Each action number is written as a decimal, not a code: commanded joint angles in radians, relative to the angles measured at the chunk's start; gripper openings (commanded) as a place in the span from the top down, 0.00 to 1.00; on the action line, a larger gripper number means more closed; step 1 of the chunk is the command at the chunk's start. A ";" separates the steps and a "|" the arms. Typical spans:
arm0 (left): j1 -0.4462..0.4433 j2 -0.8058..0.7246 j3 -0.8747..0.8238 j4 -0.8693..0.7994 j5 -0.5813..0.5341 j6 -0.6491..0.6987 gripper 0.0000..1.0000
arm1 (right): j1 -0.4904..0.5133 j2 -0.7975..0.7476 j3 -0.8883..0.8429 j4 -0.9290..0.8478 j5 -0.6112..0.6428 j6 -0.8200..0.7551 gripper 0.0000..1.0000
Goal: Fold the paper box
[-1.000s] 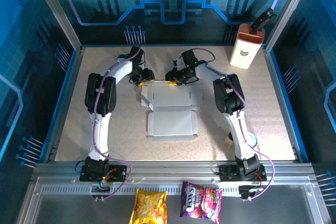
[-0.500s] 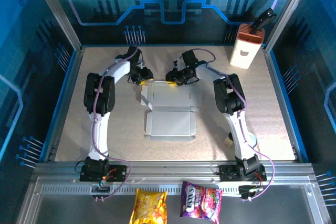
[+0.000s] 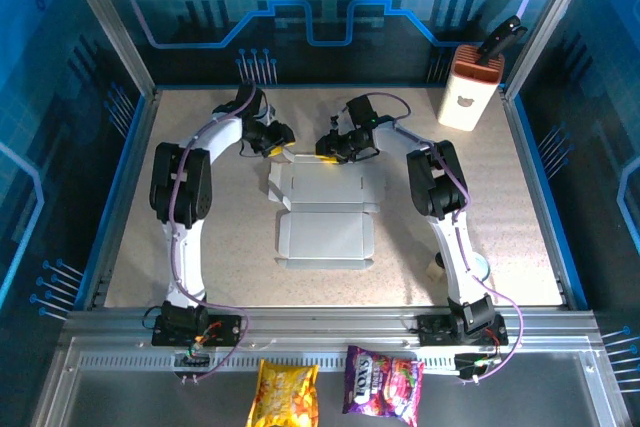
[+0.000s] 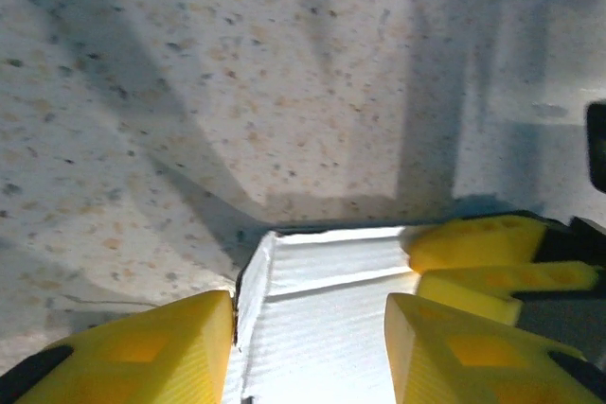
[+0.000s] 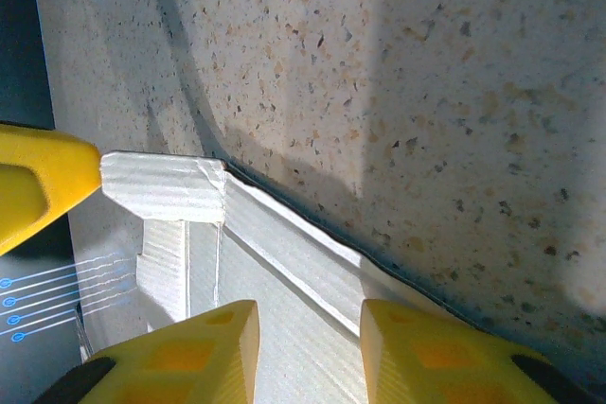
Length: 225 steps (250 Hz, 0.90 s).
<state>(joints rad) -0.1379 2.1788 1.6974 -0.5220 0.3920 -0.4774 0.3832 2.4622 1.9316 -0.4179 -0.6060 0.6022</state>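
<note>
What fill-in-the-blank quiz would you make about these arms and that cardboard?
The paper box lies on the speckled ___.
The left gripper and right gripper both have ___ fingers.
Both grippers meet at the box's ___ edge.
The bear-marked container stands in the far ___ corner.
Missing words: table; yellow; far; right.

flat creased cardboard paper box: pale grey-white
stone-look table: beige, dark speckles
left gripper fingers: yellow
tall bear-marked container: white, orange
</note>
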 commanded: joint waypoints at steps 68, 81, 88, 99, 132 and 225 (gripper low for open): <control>-0.005 -0.004 -0.051 0.117 0.144 -0.103 0.54 | 0.005 0.034 -0.043 -0.113 0.054 -0.008 0.64; -0.006 0.002 -0.055 0.132 0.159 -0.113 0.54 | 0.005 0.035 -0.043 -0.113 0.053 -0.007 0.64; -0.007 0.005 -0.056 0.138 0.163 -0.117 0.54 | 0.006 0.035 -0.042 -0.113 0.053 -0.007 0.64; -0.009 0.011 -0.055 0.145 0.168 -0.124 0.54 | 0.006 0.034 -0.042 -0.113 0.053 -0.007 0.64; -0.019 0.030 -0.052 0.166 0.179 -0.142 0.55 | 0.007 0.035 -0.040 -0.112 0.053 -0.004 0.65; -0.055 0.107 -0.028 0.207 0.195 -0.178 0.59 | 0.009 0.035 -0.042 -0.114 0.054 -0.007 0.69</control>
<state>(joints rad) -0.1783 2.2463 1.6531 -0.3370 0.5522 -0.6308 0.3832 2.4622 1.9316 -0.4217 -0.5987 0.6022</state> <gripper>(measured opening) 0.409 0.318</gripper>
